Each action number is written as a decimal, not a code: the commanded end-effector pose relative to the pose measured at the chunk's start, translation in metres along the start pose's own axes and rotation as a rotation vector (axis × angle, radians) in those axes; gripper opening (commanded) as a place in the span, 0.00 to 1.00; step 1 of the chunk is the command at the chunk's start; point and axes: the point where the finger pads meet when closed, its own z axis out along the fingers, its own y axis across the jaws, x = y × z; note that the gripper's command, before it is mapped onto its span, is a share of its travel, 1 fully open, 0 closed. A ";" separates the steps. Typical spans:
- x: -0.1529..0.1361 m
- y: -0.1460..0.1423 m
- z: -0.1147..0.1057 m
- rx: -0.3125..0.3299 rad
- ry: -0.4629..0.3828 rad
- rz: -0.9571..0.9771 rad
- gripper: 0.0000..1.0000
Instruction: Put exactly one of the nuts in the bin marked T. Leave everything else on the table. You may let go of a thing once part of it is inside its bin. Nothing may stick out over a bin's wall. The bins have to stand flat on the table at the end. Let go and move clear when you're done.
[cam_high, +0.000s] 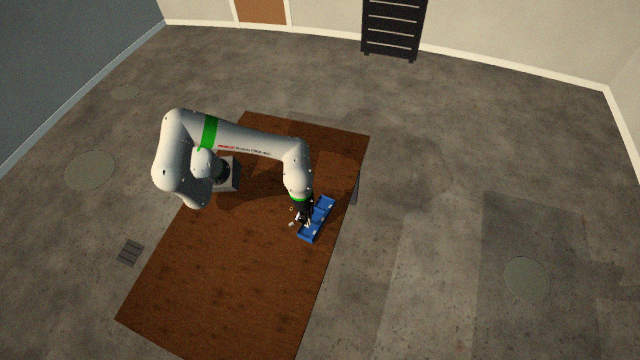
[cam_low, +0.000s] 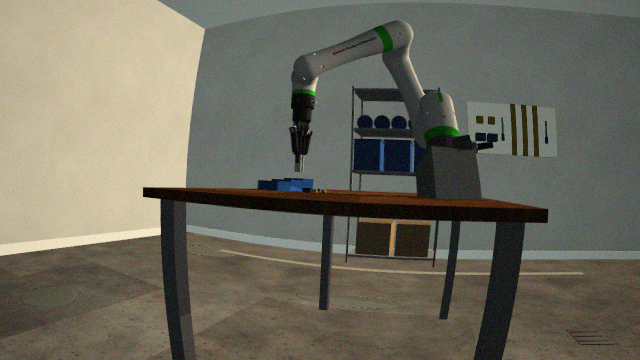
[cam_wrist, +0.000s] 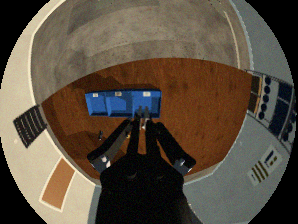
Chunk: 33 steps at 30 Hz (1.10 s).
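My gripper (cam_high: 307, 224) (cam_low: 299, 169) (cam_wrist: 143, 110) points down just above the bins' height, its tips over the inner edge of the end bin (cam_high: 310, 240) (cam_wrist: 155, 103). Its fingers are partly open with a narrow gap, and I see nothing between them. Three joined blue bins stand in a row; the middle bin (cam_wrist: 118, 105) and the far bin (cam_wrist: 98, 106) look empty. Their letters are too blurred to read, so I cannot tell which is T. A small yellowish nut (cam_high: 291, 208) (cam_wrist: 128, 136) and a pale small part (cam_high: 291, 224) lie on the table beside the bins.
A small dark part (cam_wrist: 101, 135) lies on the table (cam_high: 215, 280) (cam_wrist: 200, 100), on the same side as the nut. The bin row stands near the table's long edge. The arm's base (cam_low: 455, 172) stands on the other side of the small parts.
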 end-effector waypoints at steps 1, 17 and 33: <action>0.000 0.000 -0.004 0.000 0.000 0.000 0.05; -0.005 -0.070 -0.004 0.000 0.000 0.000 0.05; -0.006 -0.084 0.025 0.000 0.000 0.000 0.05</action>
